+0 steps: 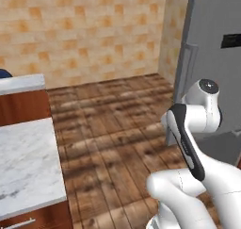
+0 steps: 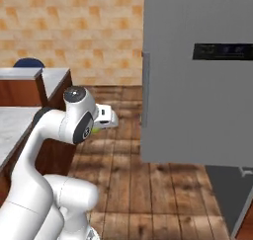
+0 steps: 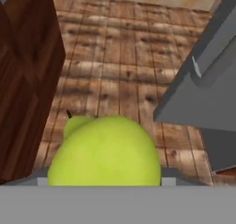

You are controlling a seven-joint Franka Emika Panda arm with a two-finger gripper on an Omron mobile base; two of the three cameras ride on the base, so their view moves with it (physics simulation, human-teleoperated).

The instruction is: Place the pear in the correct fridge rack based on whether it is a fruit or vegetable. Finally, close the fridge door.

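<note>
I count one pear [image 3: 105, 151], one fridge door [image 2: 197, 96] with one black display panel [image 2: 222, 51], and two marble-topped counters [image 1: 26, 167].

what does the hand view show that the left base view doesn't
The hand view alone gives the pear close up, bright yellow-green, held between the gripper's fingers, with a dark wooden cabinet side beside it. The left base view gives more of the white marble counters, the tiled wall and the robot's arm. Both share the plank floor and the open grey fridge door with its slim handle.
</note>
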